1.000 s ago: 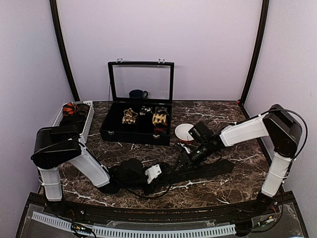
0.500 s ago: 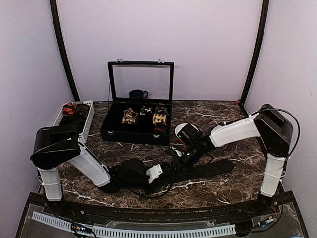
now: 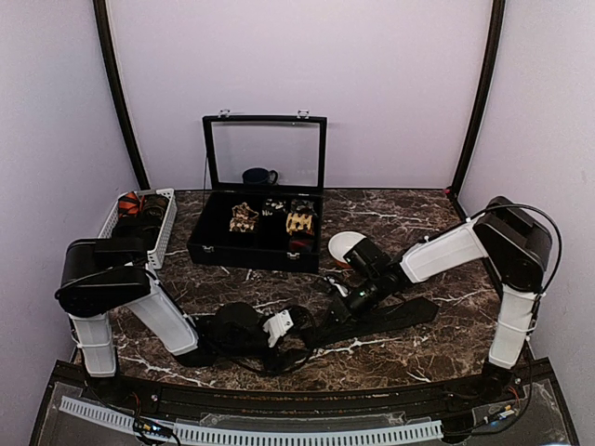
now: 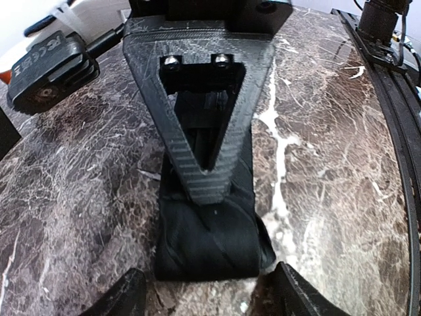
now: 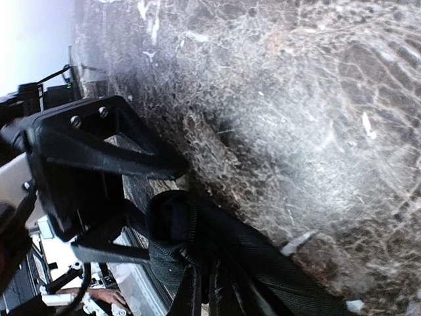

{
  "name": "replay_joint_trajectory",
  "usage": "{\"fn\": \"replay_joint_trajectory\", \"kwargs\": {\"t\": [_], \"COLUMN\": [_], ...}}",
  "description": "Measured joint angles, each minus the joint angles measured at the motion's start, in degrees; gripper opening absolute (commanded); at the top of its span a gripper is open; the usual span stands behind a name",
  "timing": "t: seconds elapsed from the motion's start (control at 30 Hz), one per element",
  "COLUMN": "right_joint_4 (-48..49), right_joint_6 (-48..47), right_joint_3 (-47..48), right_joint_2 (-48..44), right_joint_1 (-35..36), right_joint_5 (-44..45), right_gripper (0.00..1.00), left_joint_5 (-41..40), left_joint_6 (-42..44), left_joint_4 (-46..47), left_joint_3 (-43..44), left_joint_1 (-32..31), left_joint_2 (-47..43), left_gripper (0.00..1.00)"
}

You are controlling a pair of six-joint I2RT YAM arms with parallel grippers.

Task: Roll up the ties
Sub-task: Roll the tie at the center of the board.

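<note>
Black tie [image 3: 390,316] lies flat on the desk [image 3: 418,223], front-centre between the two arms, w/ its left end doubled over into a small fold, the start of a roll. Right hand [image 3: 337,305] sits on that fold, fingers nearly together. It looks pinched on it, tho the wrist view is blurry. Left hand [image 4: 210,293] gapes wide, one finger each side of the fold, gripping nothing.

My read: roll's barely begun. To do it well, keep the pinch firm as the core and turn it over along the strip toward the broad end, edges stacked square so it doesn't cone. Left hand prob. should close in to steady the sides w/o dragging fabric. Slack = loose roll.

Axis: tie runs left-right across the desk, angling a bit toward the back on the right. Broad end right, narrower folded end left, by the left hand.
</note>
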Motion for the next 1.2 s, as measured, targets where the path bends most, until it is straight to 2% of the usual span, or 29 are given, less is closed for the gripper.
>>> {"fn": "replay_joint_trajectory", "kwargs": {"t": [0.27, 0.53, 0.77, 0.87, 0.93, 1.03, 1.2], "right_joint_4": [8.28, 9.92, 10.16, 9.81, 8.74, 6.19, 0.61], "right_joint_6": [-2.91, -5.03, -5.81, -5.90, -6.32, -6.62, -5.31], "right_joint_3": [-5.42, -5.55, -5.33, -5.22, -4.96, -4.50, -4.02], "right_joint_2": [0.46, 2.36, 3.10, 2.89, 2.34, 0.35, -3.85], "right_joint_1": [-2.93, -4.11, -4.24, -4.24, -4.39, -4.48, -4.61], "right_joint_5": [-4.17, -7.87, -9.27, -9.05, -8.09, -6.99, -2.82], "right_gripper": [0.00, 0.00, 0.00, 0.09, 0.23, 0.39, 0.47], "left_joint_5": [2.71, 1.49, 1.64, 1.70, 1.66, 1.40, 0.63], "left_joint_6": [-1.86, -2.99, -3.23, -3.39, -3.37, -3.30, -1.64], "left_joint_4": [9.86, 18.40, 20.50, 20.24, 18.97, 15.43, 8.37], "left_joint_3": [-1.18, 1.25, 3.48, 3.48, 3.41, 3.19, 3.17], "left_joint_1": [0.00, 0.00, -0.02, -0.02, -0.02, -0.07, -0.15], "left_joint_2": [4.50, 10.54, 12.81, 12.72, 12.11, 10.40, 6.86], "left_gripper": [0.69, 0.66, 0.42, 0.35, 0.33, 0.33, 0.33]}}
